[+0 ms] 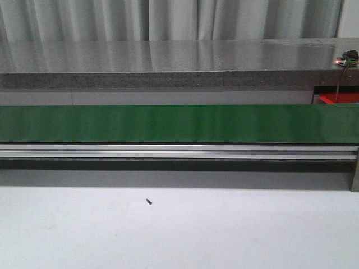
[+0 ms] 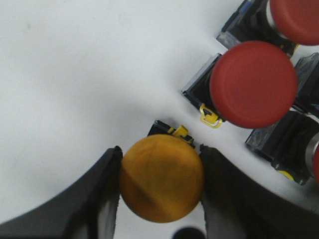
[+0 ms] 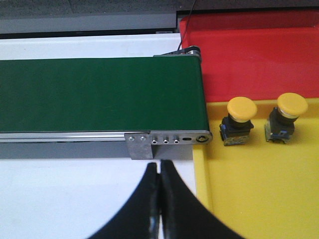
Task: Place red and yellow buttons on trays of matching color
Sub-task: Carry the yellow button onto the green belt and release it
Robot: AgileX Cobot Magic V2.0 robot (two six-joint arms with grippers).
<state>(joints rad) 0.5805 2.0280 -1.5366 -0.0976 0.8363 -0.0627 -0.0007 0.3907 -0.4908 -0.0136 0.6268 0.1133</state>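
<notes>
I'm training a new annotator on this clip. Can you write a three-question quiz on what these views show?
1. True or false: the left gripper is closed around a yellow button.
2. How many yellow buttons sit on the yellow tray?
3. The green conveyor belt carries: A) one button B) two buttons C) nothing visible.

Key: 1 true; 2 two, namely one nearer the belt and one farther; 3 C.

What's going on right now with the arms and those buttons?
Left gripper closed around a yellow button. Right gripper shut, empty, beside the yellow tray. Two yellow buttons already in the tray. Red buttons close to the left gripper.
</notes>
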